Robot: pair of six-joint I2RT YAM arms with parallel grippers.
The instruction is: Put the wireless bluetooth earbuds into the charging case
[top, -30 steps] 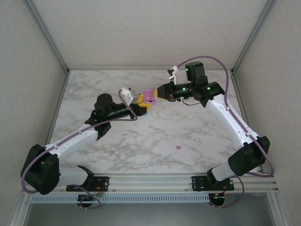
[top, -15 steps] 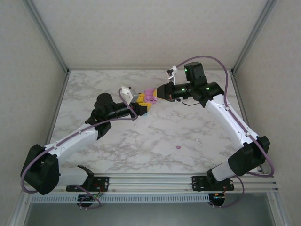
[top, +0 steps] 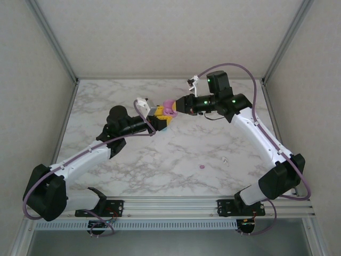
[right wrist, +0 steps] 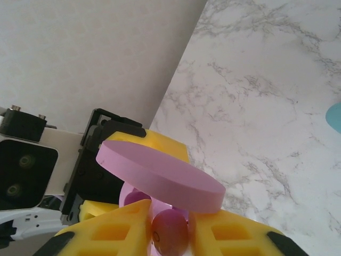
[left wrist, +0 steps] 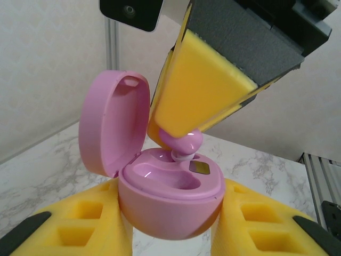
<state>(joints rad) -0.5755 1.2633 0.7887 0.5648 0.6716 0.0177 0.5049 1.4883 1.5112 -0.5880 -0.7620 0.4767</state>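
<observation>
My left gripper is shut on the base of an open pink charging case, whose lid stands up on the left. From above, my right gripper holds a pink earbud between its yellow pads, the bud's white tip touching the case's right-hand socket. The left socket is bare. In the right wrist view the pink earbud sits between the yellow fingers, under the case lid's edge. In the top view both grippers meet at the pink case, held above the table.
A second pink earbud and a small white one lie on the marble table toward the right front. A teal object shows at the right wrist view's edge. Metal frame posts stand at the table's back corners.
The right gripper has shifted slightly left and back with the pink earbud, closer to the case. The left arm has barely moved.
</observation>
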